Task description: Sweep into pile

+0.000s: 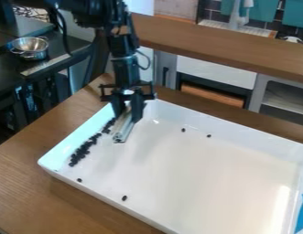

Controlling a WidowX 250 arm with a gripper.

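Where the white tray (208,183) has its far left corner, the black gripper (127,119) hangs pointing downward, over the inside of the tray. Its two fingers are parted by about the thickness of a pale, bar-like implement (121,129) and are closed on it from both sides. The implement slants down from the fingers, its lower end directed toward the near side of the tray; from where I stand, I cannot tell whether that end touches the tray floor.

Just beside the implement, the small dark pieces (85,148) form a narrow, uneven row along the left wall of the tray. The row extends from near the gripper toward the near left corner of the tray and is thickest at its near end. Four pieces lie apart from the row: two toward the far wall of the tray, and two close to the near wall.

The tray rests on a wooden table (19,176). A blue item (302,215) is located at the right end of the tray. Behind the tray, a raised wooden ledge (239,48) runs across, with a light-coloured shelf unit (262,93) below it. Beyond the left side of the tray, a metal bowl (32,51) stands on a dark counter (62,42).
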